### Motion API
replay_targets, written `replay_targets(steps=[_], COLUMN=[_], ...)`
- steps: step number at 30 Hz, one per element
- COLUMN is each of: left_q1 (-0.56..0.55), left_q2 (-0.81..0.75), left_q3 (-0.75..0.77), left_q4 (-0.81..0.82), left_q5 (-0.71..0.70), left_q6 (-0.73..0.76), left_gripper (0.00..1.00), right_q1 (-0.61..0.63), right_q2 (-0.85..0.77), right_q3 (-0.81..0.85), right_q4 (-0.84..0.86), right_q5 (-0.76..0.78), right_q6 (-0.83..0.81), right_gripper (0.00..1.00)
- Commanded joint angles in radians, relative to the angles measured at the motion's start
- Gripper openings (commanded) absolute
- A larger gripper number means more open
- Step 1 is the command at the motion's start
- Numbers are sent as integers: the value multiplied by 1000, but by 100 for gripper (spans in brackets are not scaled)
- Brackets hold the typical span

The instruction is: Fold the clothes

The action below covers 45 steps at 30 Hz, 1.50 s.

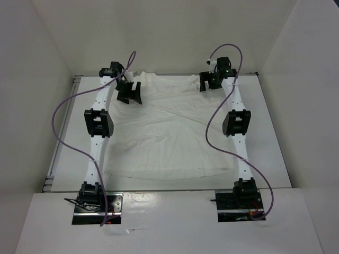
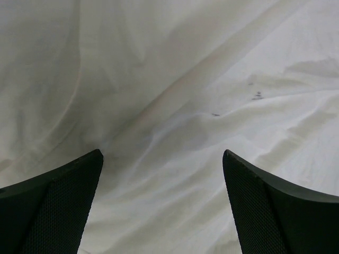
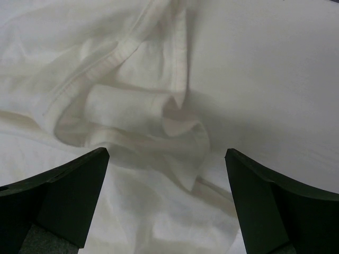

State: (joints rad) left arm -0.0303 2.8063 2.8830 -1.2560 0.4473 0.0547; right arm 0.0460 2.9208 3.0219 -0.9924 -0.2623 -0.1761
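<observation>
Both grippers hang with jaws wide apart and nothing between them – the left gripper (image 1: 128, 93) over the far-left part of the clothes (image 1: 169, 132), the right gripper (image 1: 212, 80) over the far-right part. One white garment lies spread flat and wrinkled on the tabletop (image 1: 270, 132), filling the space between the two arms and reaching close to the far edge.

Its neck end points to the far edge and its hem to the near edge, so I judge that the long axis runs far to near, roughly square to the table's sides.

Risk sits mainly on the right. A rumpled hemmed fold (image 3: 159, 116) lies bunched just beyond that gripper's fingers, and closing there could catch only the loose top layer, leaving the layer beneath behind. The cloth is thin and soft – uneven lifting by the two arms would likely skew the fold line or drag the whole garment across the tabletop.
</observation>
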Motion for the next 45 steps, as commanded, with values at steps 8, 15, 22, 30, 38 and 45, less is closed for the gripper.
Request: replay_targets(steps=[8, 15, 22, 30, 38, 45], left_q1=[12, -10, -20, -39, -48, -48], left_q2=[-517, -858, -1109, -1094, -1009, -883], left_q3=[-75, -733, -1359, -1485, -1509, -1447], left_q4=[-2, 70, 319, 368, 431, 449], left_q5=[-50, -202, -280, -259, -259, -259], left_q6=[-18, -27, -15, 5, 5, 5], left_gripper=[100, 100, 100, 100, 100, 100], right_q1=[-21, 8, 155, 146, 146, 146], right_q2=[-425, -696, -1252, -1290, -1203, -1074], right_q3=[-11, -417, -1460, -1750, -1770, -1739], right_q4=[-92, -290, 255, 310, 331, 354], right_q5=[-8, -7, 270, 212, 291, 290], right_q6=[43, 12, 24, 23, 4, 4], right_gripper=[100, 100, 100, 100, 100, 100])
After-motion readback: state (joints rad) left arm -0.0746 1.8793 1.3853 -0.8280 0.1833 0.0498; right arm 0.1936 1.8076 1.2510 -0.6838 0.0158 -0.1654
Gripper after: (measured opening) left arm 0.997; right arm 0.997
